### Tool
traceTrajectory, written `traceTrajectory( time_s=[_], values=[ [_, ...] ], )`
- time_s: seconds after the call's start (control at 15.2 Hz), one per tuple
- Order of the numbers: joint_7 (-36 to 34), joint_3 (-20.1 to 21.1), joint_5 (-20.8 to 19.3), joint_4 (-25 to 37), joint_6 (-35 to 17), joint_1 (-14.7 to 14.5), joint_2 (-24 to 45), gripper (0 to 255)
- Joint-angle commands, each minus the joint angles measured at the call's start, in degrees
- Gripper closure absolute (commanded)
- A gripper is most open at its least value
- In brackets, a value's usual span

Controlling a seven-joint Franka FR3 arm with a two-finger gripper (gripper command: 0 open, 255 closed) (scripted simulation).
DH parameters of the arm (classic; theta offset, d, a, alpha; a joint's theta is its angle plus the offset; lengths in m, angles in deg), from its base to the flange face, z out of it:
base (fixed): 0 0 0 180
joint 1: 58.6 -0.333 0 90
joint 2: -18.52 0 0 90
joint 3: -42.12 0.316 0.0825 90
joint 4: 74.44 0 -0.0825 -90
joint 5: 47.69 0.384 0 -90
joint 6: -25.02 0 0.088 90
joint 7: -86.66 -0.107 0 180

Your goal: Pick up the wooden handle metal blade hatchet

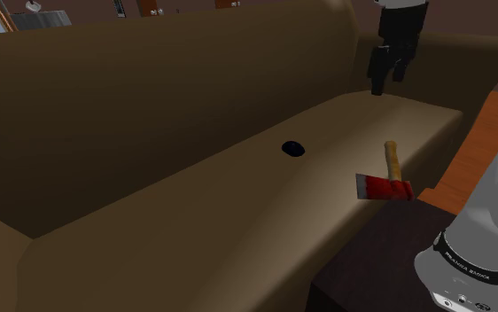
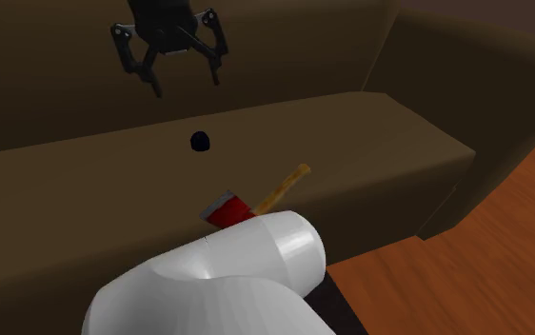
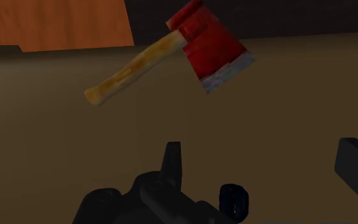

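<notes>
Approaching, by the look of things, and not yet grasping: hovering as an all-black gripper (image 2: 184, 84) high in front of the backrest (image 1: 150, 106) of a brown sofa (image 2: 418, 76), spreading both fingers (image 3: 173, 159) wide and pinching nothing. Aiming at the hatchet (image 1: 386, 182), lying flat on the seat cushion (image 1: 238, 204) close to its front edge, well apart from the gripper and near the dark stand (image 1: 371, 257); lying also well clear of a small round black object (image 1: 292, 149) farther back on the same cushion. Needing, as a judgement, to be travelling toward that front edge and descending over the handle (image 3: 133, 70) rather than the head (image 3: 209, 48), turning the wrist so as to be bridging the handle crosswise, and closing near the head end, probably keeping the heavier end from tipping out while lifting. Needing care in lowering as well: likely pressing the fingertips a little into the cushion on either side, given a handle lying so low on the surface. Showing, in the wrist view, a pale yellow-brown wooden handle, gently curving and flaring at the butt, and carrying a wedge-shaped head painted red, shading to bare grey metal along the cutting edge. Pointing the handle toward the backrest in the shoulder view and the blade toward that view's left, with orange wooden floor (image 1: 495, 115) showing beyond the sofa's end.
</notes>
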Motion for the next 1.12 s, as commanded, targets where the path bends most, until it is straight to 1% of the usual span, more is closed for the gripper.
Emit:
traceTrajectory(
  time_s=[0.0, 0.59, 1.06],
  values=[
    [0.0, 0.0, 0.0, 0.0, 0.0, 0.0, 0.0, 0],
    [-15.3, -1.8, -2.9, -16.4, -15.4, 9.8, -2.0, 0],
    [-27.3, -3.4, -5.9, -27.5, -28.6, 18.4, -0.8, 0]
  ],
)
